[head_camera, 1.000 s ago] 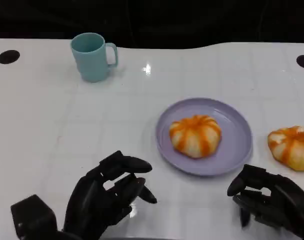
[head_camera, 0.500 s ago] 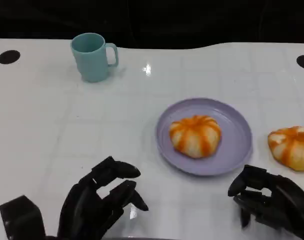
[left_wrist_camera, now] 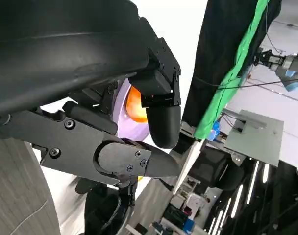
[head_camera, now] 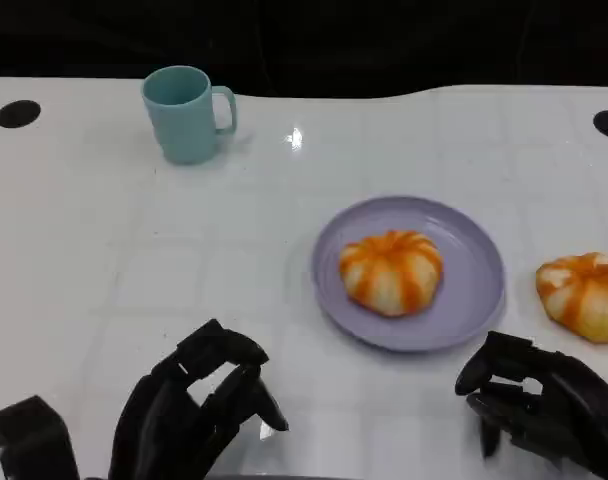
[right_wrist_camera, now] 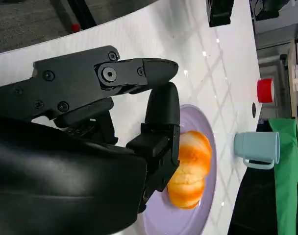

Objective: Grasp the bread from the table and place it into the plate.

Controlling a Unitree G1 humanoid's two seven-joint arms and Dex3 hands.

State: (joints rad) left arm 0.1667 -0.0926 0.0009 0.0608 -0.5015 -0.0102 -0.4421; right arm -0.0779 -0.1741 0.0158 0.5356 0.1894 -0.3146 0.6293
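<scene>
An orange-striped bread (head_camera: 391, 270) lies in the middle of the lilac plate (head_camera: 479, 250); the right wrist view has the same bread (right_wrist_camera: 190, 176) on the plate (right_wrist_camera: 173, 215) beyond my fingers. A second striped bread (head_camera: 584, 293) sits on the white table just right of the plate. My left hand (head_camera: 189, 415) hovers low near the front edge, left of the plate, holding nothing, fingers loosely bent. My right hand (head_camera: 539, 405) rests below the plate's right side, near the second bread, fingers loosely bent around nothing. The left wrist view catches a sliver of bread (left_wrist_camera: 133, 105) between my fingers.
A teal mug (head_camera: 184, 113) stands at the back left, handle to the right. Dark round holes (head_camera: 17, 113) mark the table's far corners. A red cylinder (right_wrist_camera: 265, 90) stands off the table beyond the mug. Bare white table lies between the mug and my left hand.
My left hand has drawn back toward the front edge and its fingers have curled in a little. The right hand, plate and both breads have stayed put.
</scene>
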